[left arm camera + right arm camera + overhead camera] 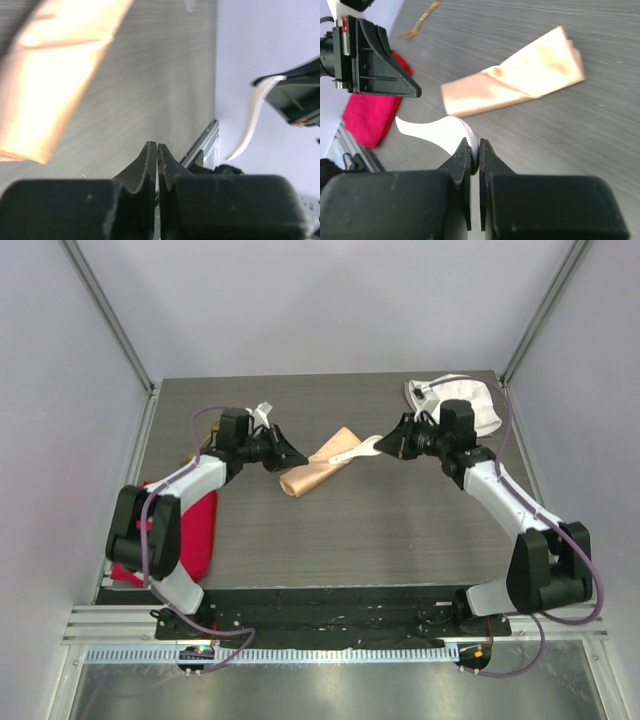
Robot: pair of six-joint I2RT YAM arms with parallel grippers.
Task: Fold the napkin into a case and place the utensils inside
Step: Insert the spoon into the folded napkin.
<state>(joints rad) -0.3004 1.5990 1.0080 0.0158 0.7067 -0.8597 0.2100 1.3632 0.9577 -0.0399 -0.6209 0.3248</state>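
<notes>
The napkin (312, 476) lies mid-table, folded into a narrow peach-orange case (520, 80). My right gripper (475, 145) is shut on the bowl end of the white spoon (437, 131). The spoon (350, 453) hangs above the napkin's far end, its handle pointing toward my left gripper (298, 457). The left gripper (157, 146) is shut and empty, a short way from the spoon (252, 120) and not touching it. A gold tassel (420, 21) lies on the table behind the left arm.
A bright red cloth (195, 525) lies at the left under the left arm. A white fabric hat (470, 400) sits at the far right corner behind the right arm. Walls enclose the table on three sides.
</notes>
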